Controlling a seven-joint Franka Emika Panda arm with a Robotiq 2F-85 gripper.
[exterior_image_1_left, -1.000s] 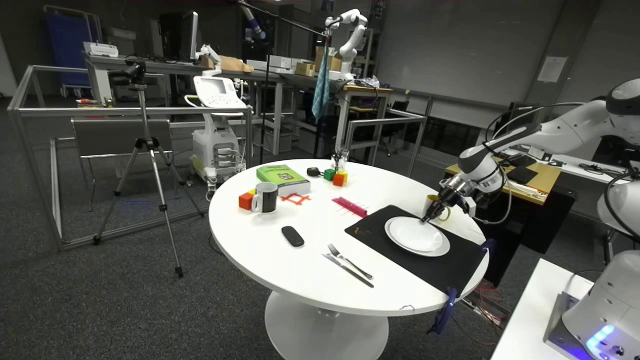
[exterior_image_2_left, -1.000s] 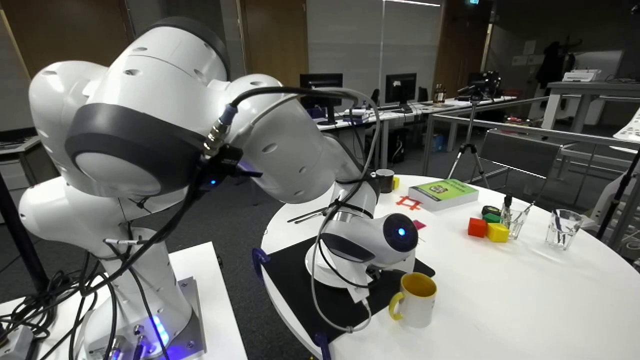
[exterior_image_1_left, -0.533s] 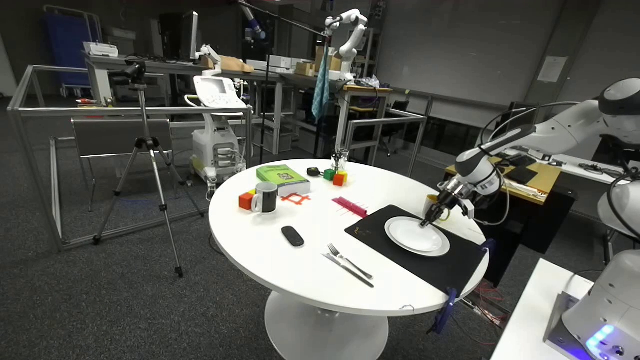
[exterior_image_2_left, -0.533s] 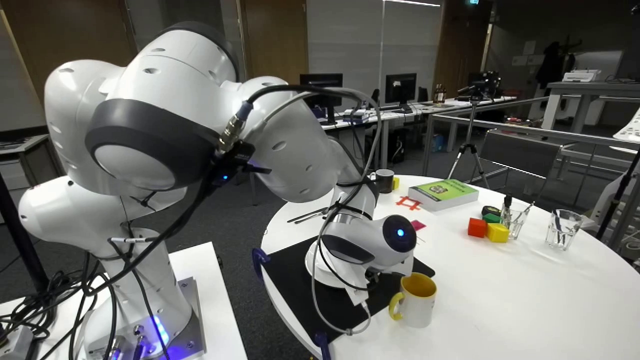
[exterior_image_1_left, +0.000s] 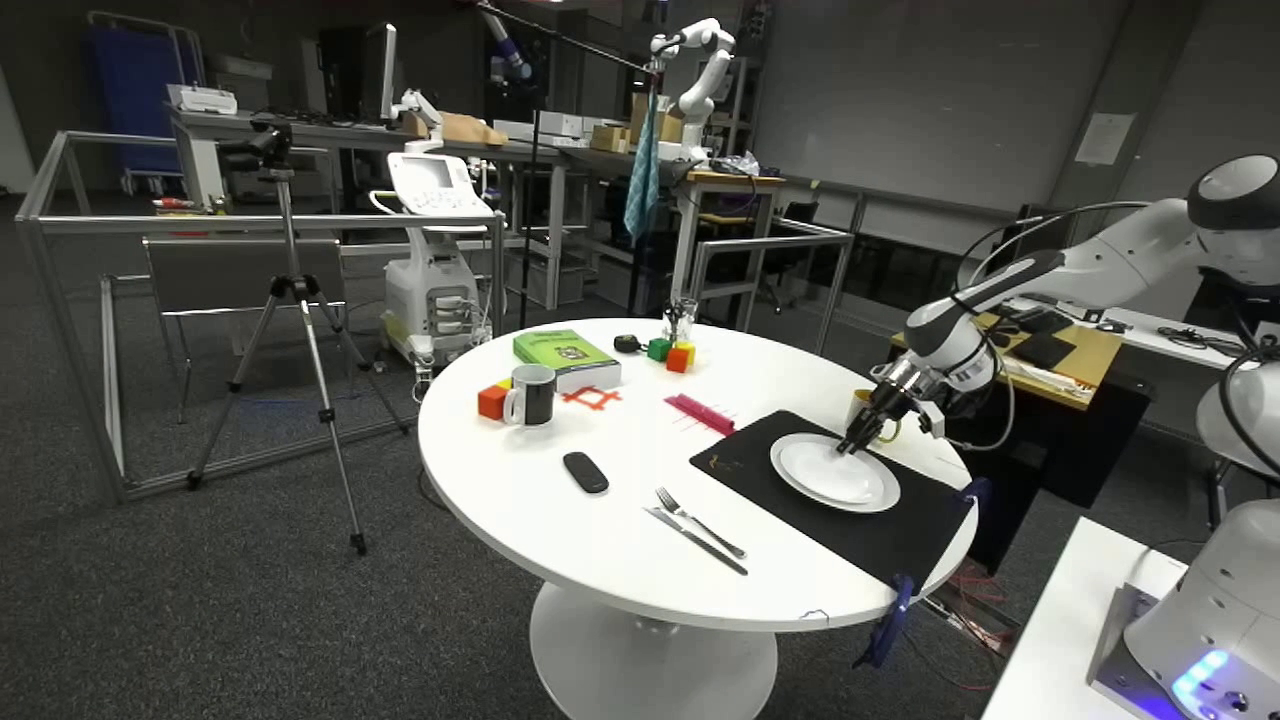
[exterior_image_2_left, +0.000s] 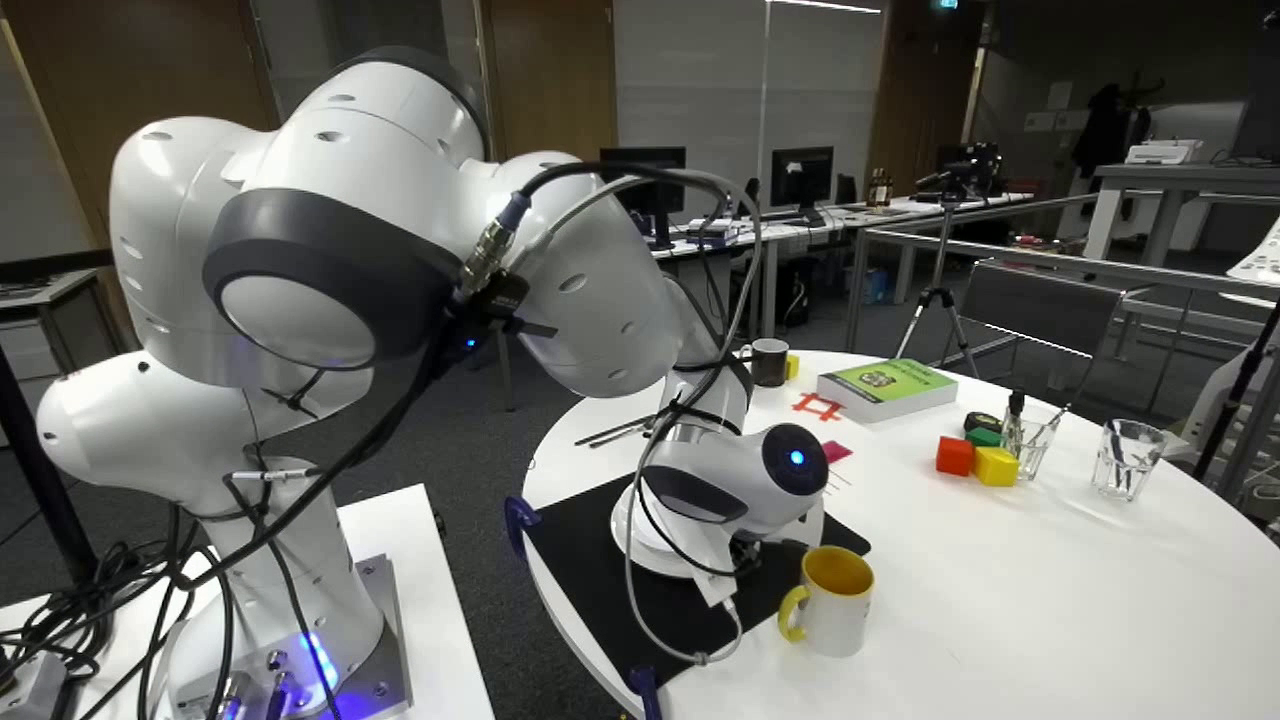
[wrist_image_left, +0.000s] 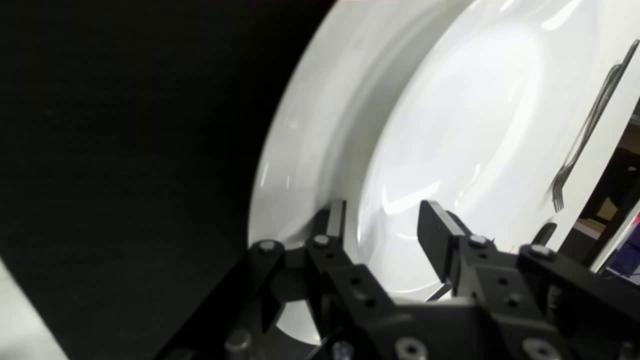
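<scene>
In the wrist view my gripper (wrist_image_left: 382, 220) is open, holding nothing. The edge of a smaller white plate (wrist_image_left: 470, 110) runs through the gap between its fingers. One finger (wrist_image_left: 337, 220) is just outside that edge, over the rim of a larger white plate (wrist_image_left: 290, 150) underneath; the other is above the smaller plate's inner face. Whether either touches china I cannot tell. Both plates rest on a black mat (exterior_image_1_left: 740, 460). In an exterior view the gripper (exterior_image_1_left: 846, 447) points down at the plates' far edge; elsewhere the arm's wrist (exterior_image_2_left: 720, 490) hides it.
A white mug with yellow inside (exterior_image_2_left: 838, 605) stands close beside the wrist. A fork (exterior_image_1_left: 700, 522) and knife (exterior_image_1_left: 698, 542) lie past the mat. Blue clamps (exterior_image_1_left: 888, 625) grip the table edge. Farther off are a black mug (exterior_image_1_left: 533, 395), green book (exterior_image_1_left: 568, 352), coloured blocks and glasses.
The gripper's fingers have spread apart. The arm has shifted slightly, its wrist a little leftward in one exterior view. Plates, mug and cutlery have stayed put.
</scene>
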